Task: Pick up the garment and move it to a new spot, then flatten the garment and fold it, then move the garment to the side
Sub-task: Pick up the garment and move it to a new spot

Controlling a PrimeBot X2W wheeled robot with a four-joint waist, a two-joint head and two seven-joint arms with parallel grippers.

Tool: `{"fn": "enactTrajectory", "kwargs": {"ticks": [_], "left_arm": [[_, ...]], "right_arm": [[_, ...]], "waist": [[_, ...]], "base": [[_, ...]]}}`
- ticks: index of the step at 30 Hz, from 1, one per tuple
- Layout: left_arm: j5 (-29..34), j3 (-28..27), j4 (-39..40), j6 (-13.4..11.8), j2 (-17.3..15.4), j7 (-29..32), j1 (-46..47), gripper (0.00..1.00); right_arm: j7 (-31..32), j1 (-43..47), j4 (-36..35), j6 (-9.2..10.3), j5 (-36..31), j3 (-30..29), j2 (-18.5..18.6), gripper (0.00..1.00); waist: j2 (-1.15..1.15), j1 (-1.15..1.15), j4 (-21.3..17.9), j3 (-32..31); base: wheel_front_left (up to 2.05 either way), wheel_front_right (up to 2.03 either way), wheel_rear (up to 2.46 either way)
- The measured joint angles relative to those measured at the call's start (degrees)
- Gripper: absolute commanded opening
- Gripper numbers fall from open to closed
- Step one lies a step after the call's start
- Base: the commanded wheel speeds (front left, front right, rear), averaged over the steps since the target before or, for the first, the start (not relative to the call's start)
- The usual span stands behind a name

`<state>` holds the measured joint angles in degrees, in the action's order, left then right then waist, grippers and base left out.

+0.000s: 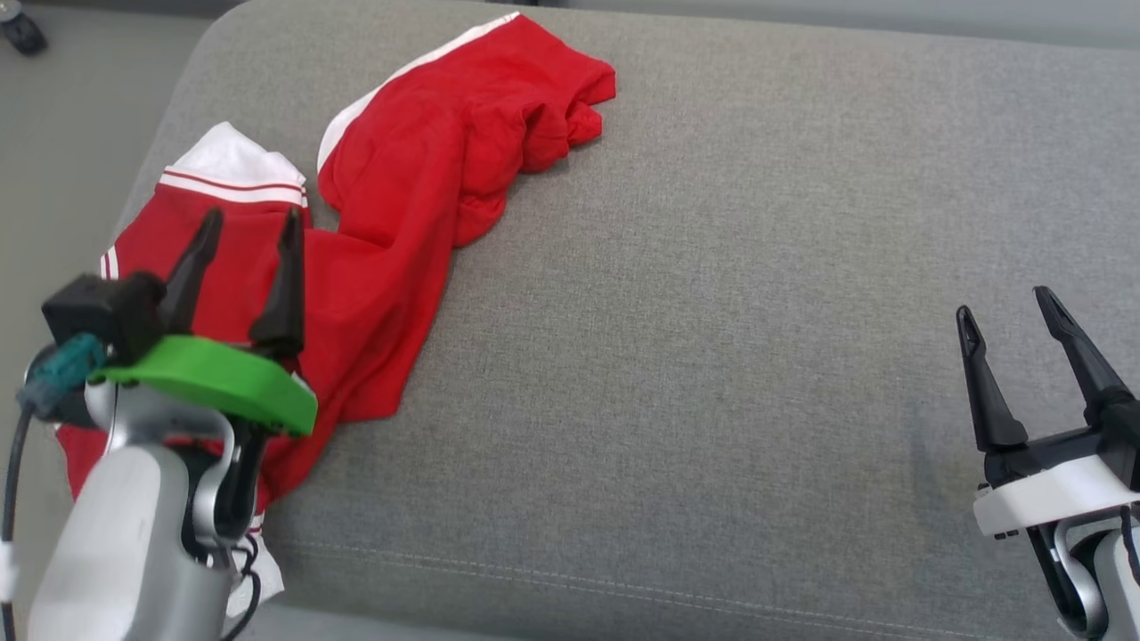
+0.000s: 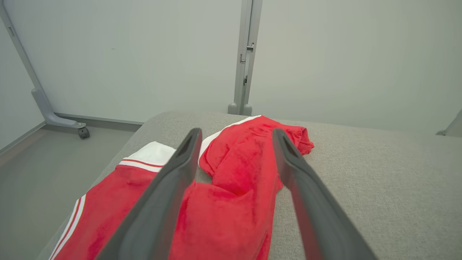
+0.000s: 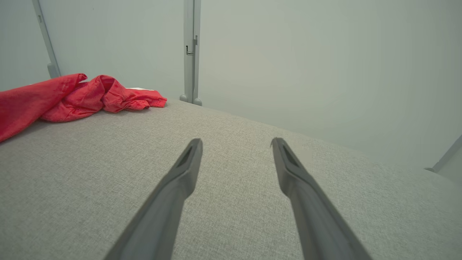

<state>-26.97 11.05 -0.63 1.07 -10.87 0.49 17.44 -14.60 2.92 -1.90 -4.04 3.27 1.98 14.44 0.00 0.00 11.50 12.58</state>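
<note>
A red garment point(image 1: 401, 205) with white trim lies crumpled along the left part of the grey cushion point(image 1: 712, 312), one end bunched at the far edge, the other draped over the near left corner. My left gripper point(image 1: 254, 224) hovers open above its near part, nothing between the fingers. The left wrist view looks along the spread fingers at the garment point(image 2: 231, 187) just below my left gripper point(image 2: 236, 133). My right gripper point(image 1: 1002, 303) stands open over bare cushion at the right, far from the cloth. In the right wrist view my right gripper point(image 3: 236, 141) is open and the garment point(image 3: 72, 95) lies at the far left.
The cushion's rounded left edge point(image 1: 169, 116) drops to a grey floor. A caster point(image 1: 22, 31) of a wheeled frame stands on the floor at the far left. Pale wall panels with a grey post point(image 2: 245, 57) rise behind the cushion.
</note>
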Motion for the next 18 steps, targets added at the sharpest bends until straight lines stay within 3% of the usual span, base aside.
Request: {"fn": "enactTrajectory", "kwargs": {"ticks": [11,18], "left_arm": [[-2.1,-0.1,-10.0,-0.2,1.6,9.8,14.9,1.00],[-2.9,-2.1,-16.8,-1.6,1.6,11.7,23.4,1.00]], "right_arm": [[0.0,-2.1,-3.6,-0.67,-1.3,1.1,1.9,1.00],[0.0,-3.7,-5.6,-1.00,-3.1,2.3,3.3,1.00]], "waist": [[0.00,0.00,1.5,7.4],[0.00,0.00,1.6,12.5]], "base": [[0.00,0.00,0.00],[0.00,0.00,0.00]]}}
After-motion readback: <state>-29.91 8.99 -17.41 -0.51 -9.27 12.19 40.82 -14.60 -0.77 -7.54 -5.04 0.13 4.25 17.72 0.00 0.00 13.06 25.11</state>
